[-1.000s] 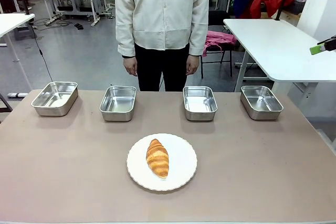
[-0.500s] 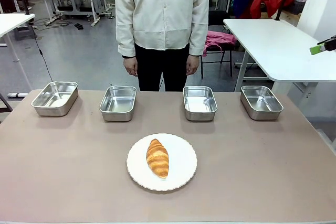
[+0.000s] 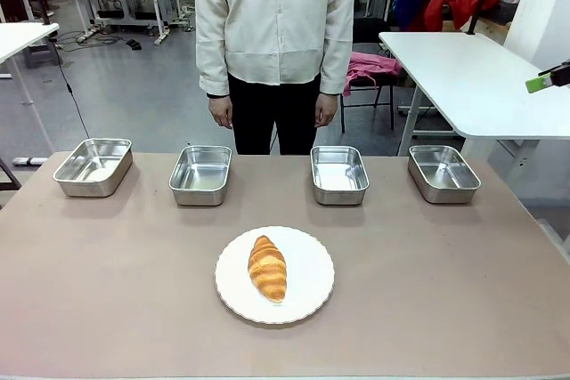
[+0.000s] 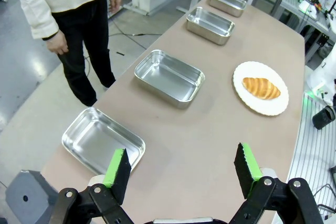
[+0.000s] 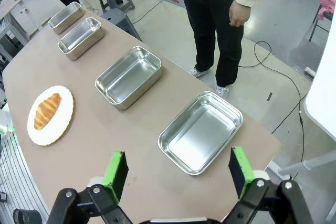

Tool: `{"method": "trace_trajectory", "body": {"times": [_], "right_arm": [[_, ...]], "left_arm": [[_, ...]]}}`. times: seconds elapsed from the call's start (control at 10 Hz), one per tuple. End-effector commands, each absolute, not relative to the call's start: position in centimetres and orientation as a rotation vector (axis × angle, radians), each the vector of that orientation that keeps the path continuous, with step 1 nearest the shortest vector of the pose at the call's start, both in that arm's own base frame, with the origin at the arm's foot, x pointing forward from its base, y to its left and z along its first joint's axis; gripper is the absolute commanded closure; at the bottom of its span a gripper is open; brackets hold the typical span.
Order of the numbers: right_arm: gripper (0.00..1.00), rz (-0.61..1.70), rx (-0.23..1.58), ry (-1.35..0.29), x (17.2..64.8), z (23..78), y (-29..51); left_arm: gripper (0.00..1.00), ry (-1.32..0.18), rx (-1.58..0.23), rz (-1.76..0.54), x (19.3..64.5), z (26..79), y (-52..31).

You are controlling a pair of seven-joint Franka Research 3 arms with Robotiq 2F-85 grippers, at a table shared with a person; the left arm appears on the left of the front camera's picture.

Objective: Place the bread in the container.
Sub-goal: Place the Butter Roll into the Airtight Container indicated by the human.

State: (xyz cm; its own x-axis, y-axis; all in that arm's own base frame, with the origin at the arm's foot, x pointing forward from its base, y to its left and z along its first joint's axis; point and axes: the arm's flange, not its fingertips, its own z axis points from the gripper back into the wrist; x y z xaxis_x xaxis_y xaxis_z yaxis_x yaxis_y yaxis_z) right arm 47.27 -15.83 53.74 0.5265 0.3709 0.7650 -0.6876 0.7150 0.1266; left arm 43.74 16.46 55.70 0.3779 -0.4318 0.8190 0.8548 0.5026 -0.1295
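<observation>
The bread [image 3: 267, 267] is a golden-brown croissant lying on a round white plate [image 3: 307, 289] at the middle front of the table. Behind it stands a row of several identical shiny steel trays; I cannot tell which one is the container. My left gripper [image 4: 182, 169] hangs open and empty high above the table's left end, over the nearest tray [image 4: 102, 140], far from the bread [image 4: 261, 87]. My right gripper [image 5: 178, 173] is open and empty too, high above the right end tray [image 5: 199, 132], with the bread [image 5: 47, 110] far off.
The trays sit along the far edge [image 3: 93, 166] [image 3: 200, 175] [image 3: 339, 174] [image 3: 443, 173]. A person stands behind the table's middle, hands [image 3: 221, 111] hanging at the sides. A green fingertip [image 3: 540, 84] shows at the right edge. Bare tabletop surrounds the plate.
</observation>
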Motion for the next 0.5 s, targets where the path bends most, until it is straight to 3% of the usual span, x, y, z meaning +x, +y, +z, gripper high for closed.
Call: {"method": "trace_trajectory", "body": {"times": [0.0,0.4], "right_arm": [[0.00,0.662,0.455,-0.798,47.04,53.78,-15.64],[0.00,0.662,0.455,-0.798,47.04,53.78,-15.64]], "left_arm": [[0.00,-0.807,-0.601,-0.902,43.56,55.81,16.49],[0.00,-0.807,-0.601,-0.902,43.56,55.81,16.49]]}}
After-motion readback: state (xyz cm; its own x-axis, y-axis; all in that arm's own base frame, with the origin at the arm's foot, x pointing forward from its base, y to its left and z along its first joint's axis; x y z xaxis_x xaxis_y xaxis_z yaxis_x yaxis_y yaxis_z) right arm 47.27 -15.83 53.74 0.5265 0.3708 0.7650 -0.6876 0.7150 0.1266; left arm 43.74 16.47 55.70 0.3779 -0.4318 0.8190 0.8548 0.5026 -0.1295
